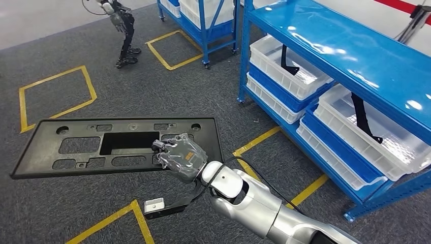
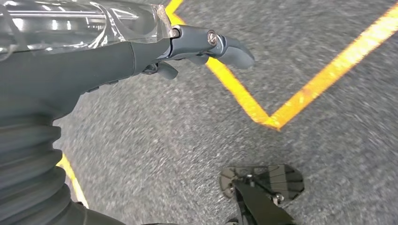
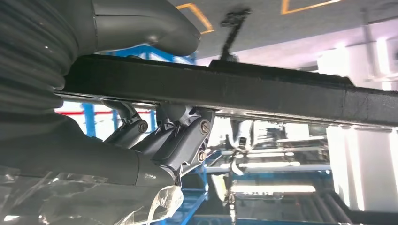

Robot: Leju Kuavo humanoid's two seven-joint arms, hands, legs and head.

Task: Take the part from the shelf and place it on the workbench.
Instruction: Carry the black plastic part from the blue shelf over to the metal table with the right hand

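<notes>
Head view: I see my right hand point(image 1: 183, 156) carrying the part point(image 1: 119, 146), a long flat black panel with cut-outs, out over the grey carpet point(image 1: 167, 96) and well apart from the blue shelf point(image 1: 335, 46).
Grip: my right hand clamps one end of the panel, near its right edge; in the right wrist view the thumb point(image 3: 141, 26) lies on one face and the darker fingers point(image 3: 180, 138) press the opposite face, so the plate is pinched through its thickness.
Why that hold: I judge an end grip was what the shelf allowed, and it leaves most of the panel cantilevered away to my left.
Attitude: the panel sits near level with a slight slant; I would keep it flat, since a long overhang could twist in a pinch like this.
Left hand: the left hand point(image 2: 206, 47) hangs over the carpet beside a yellow floor line point(image 2: 328, 70), fingers loosely curved and grasping nothing.
Shelf: white bins point(image 1: 289, 68) sit on the blue shelf, some holding dark strap-like pieces.
Progress: the part is off the shelf; setting it on the workbench is not yet done, and I cannot see the bench.
Risk: the far end could clip something if I turn carelessly.
</notes>
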